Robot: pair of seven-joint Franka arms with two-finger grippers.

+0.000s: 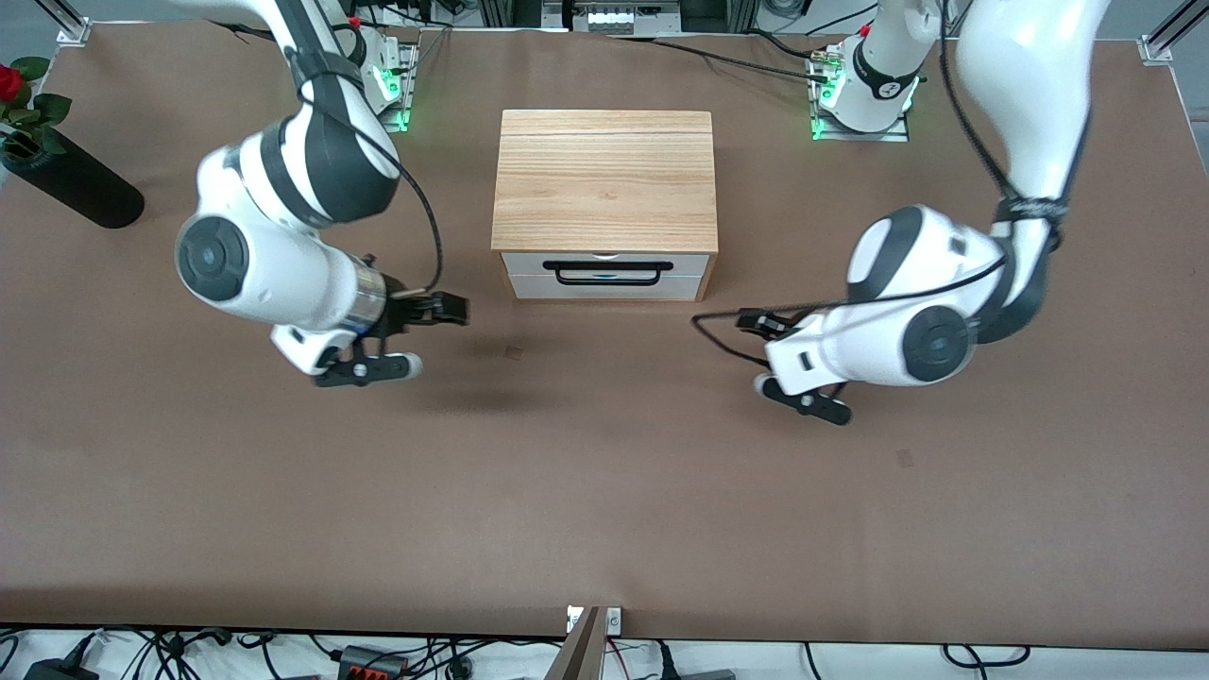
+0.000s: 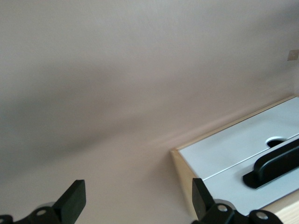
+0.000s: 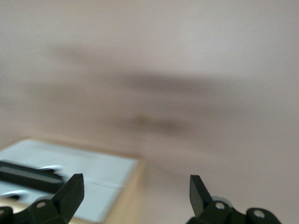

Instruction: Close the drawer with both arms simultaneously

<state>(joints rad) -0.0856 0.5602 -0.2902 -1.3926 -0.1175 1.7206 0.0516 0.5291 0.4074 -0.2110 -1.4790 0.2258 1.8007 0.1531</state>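
A light oak box with a plank top (image 1: 604, 179) is seen standing on the brown table (image 1: 604, 491), midway between the two arms' ends and close to the robots' bases. The drawer with its white front panel and long black bar handle (image 1: 606, 274) is set in the face of the box that looks toward the front camera, and its panel appears flush with the oak frame, none of the reddish tray being visible. The right arm's black two-finger gripper with small white fingertips (image 1: 408, 338) is held over bare table toward the right arm's end, beside the box's front corner and apart from it; its fingers (image 3: 70, 193) are spread wide with nothing between them. The left arm's matching black gripper (image 1: 767, 354) is held over the table toward the left arm's end, likewise beside the box's front and clear of it, with its fingers (image 2: 74, 198) also spread wide and empty. In both wrist views the white panel and black handle are seen at an angle. A black cylindrical vase holding a red rose (image 1: 66, 179) is set near the table edge at the right arm's end.
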